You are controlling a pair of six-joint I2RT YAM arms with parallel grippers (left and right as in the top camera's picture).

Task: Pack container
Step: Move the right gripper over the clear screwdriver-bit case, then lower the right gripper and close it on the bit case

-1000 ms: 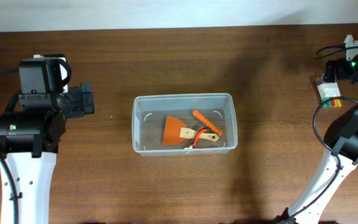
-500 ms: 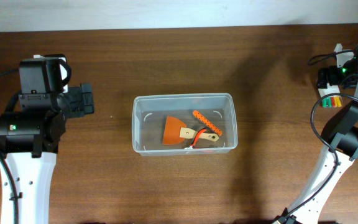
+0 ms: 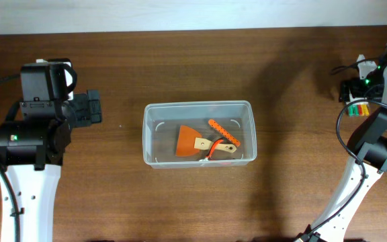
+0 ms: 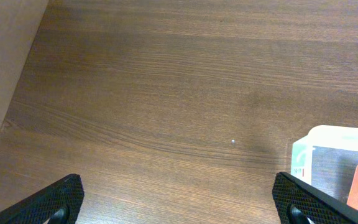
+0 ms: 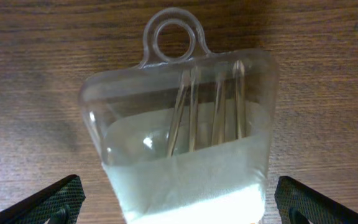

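Right gripper has come down at the right edge of the brown wooden table over the last second and now hangs, jaws spread wide and empty, straight over a small clear plastic hanging pack of thin metal pins on white card; likely the next pick. Further off, mid-table, the clear rectangular plastic container sits unmoved, holding an orange scraper and an orange toothed strip. Farthest, the left gripper waits wide and empty near the left edge
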